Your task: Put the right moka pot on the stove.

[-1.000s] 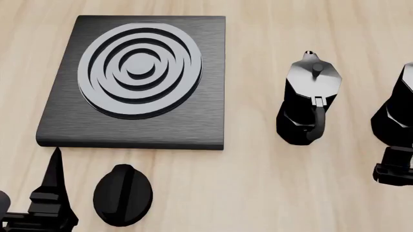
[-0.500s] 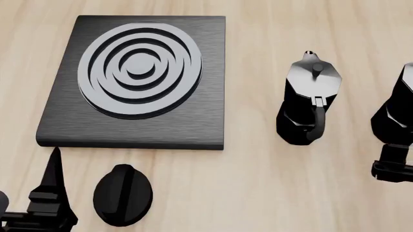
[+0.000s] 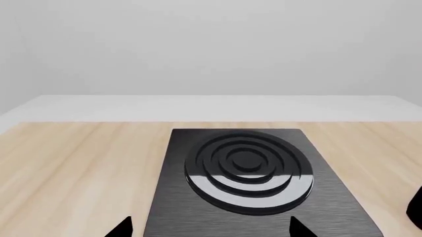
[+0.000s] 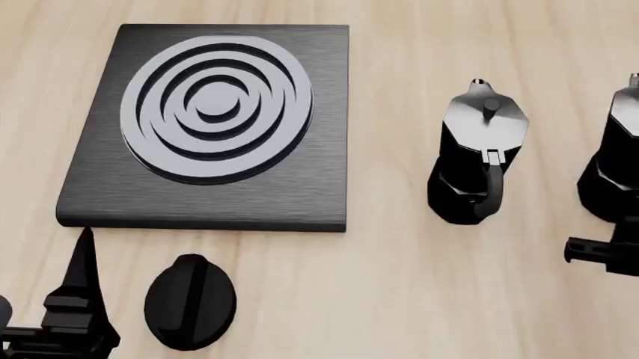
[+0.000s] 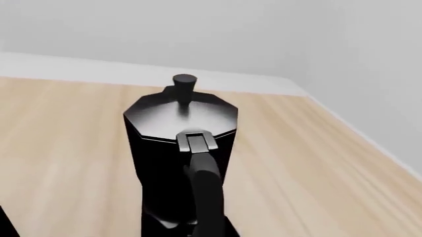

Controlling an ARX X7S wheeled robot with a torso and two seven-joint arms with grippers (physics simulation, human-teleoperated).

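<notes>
The right moka pot [image 4: 614,161], black and faceted with a grey-sheened lid, stands at the right edge of the head view, partly cut off. In the right wrist view the right moka pot [image 5: 181,148] fills the middle, its curved handle [image 5: 205,192] turned toward the camera. My right gripper [image 5: 209,230] is closed round that handle; one fingertip [image 5: 232,229] shows right beside it and the other is lost against the dark pot. Only a bit of the right gripper [image 4: 599,253] shows in the head view. The stove [image 4: 200,127] lies far left. My left gripper [image 3: 211,229] is open before the stove [image 3: 244,168].
A second, identical moka pot [image 4: 479,157] stands between the stove and the right pot. A round black knob [image 4: 190,301] lies in front of the stove, next to my left gripper [image 4: 75,314]. The wooden table [image 4: 399,299] ends at a pale wall.
My right gripper has crept up toward the right pot's base. The pot's top now shows further left in the head view. The left arm, stove and other pot have not moved.
</notes>
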